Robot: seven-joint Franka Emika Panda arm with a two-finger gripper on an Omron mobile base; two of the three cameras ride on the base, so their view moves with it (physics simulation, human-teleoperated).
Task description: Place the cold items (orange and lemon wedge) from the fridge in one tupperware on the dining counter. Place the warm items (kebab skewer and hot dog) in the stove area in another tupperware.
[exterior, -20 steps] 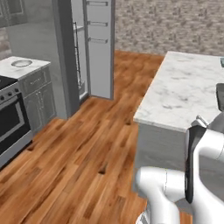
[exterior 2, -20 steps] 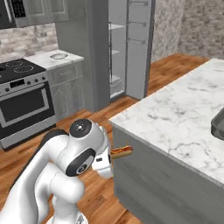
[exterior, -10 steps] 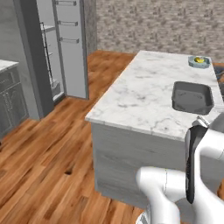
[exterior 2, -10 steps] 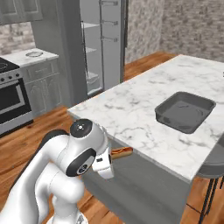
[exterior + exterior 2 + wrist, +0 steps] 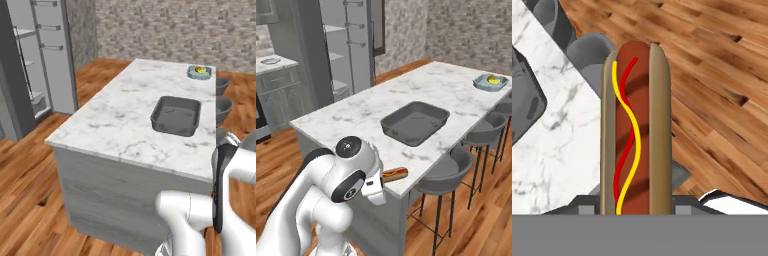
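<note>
My gripper (image 5: 387, 179) is shut on the hot dog (image 5: 636, 132), a brown sausage in a tan bun with red and yellow stripes. In the hand view the hot dog stands lengthwise up the middle. It hangs at the near corner of the dining counter (image 5: 456, 95), as a hot dog (image 5: 395, 174) poking out beside my arm. The dark grey tupperware tray (image 5: 176, 116) (image 5: 414, 122) sits empty on the marble top. A pale octagonal tupperware (image 5: 200, 72) (image 5: 490, 81) with something yellow in it stands at the counter's far end.
Dark stools (image 5: 448, 172) line the counter's right side over wood floor. The open fridge (image 5: 45, 60) (image 5: 351, 45) stands at the back left. A wall counter (image 5: 273, 64) with grey cabinets shows at the far left.
The whole picture has shifted: the base has driven from the stove and fridge side up to the dining counter. The hot dog stays held in the gripper.
</note>
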